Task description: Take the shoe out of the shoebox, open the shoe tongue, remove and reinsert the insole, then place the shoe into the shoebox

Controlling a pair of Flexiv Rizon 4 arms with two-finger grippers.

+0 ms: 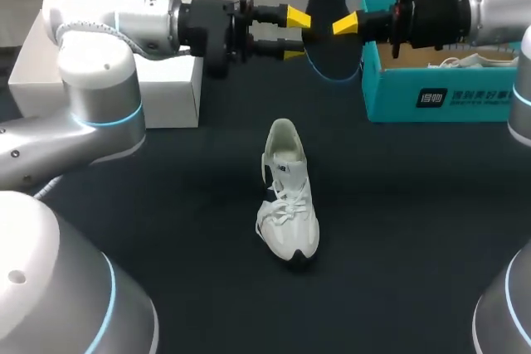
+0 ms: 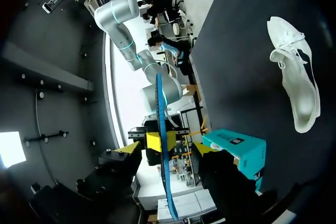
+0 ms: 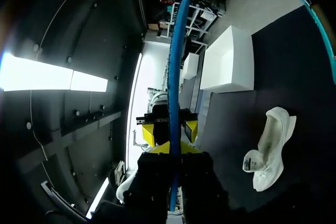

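**A:** Where is the insole [image 1: 332, 26] sitting?

**B:** It's hanging upright above the surface [image 1: 415, 230]. The right gripper [image 1: 347, 25] is clamping it. The left gripper [image 1: 294, 35] is standing apart around its edge, seemingly not pinching.

**A:** And doing this well?

**B:** I'm thinking toe-first into the shoe [image 1: 286, 192], which is lying in open room. The shoebox [image 1: 440, 93] rim is well below the right gripper, and a white box [image 1: 170, 89] is sitting under the left arm.

SURFACE: dark matte table top [image 1: 398, 205] | CENTRE: white lace-up sneaker with a dark sole [image 1: 288, 196], upright on its sole, heel towards the far edge, toe towards the near edge | FAR LEFT: white rectangular box [image 1: 166, 89], flat on the surface | FAR RIGHT: teal cardboard shoebox [image 1: 390, 89], open top | SPACING: sneaker well apart from both boxes
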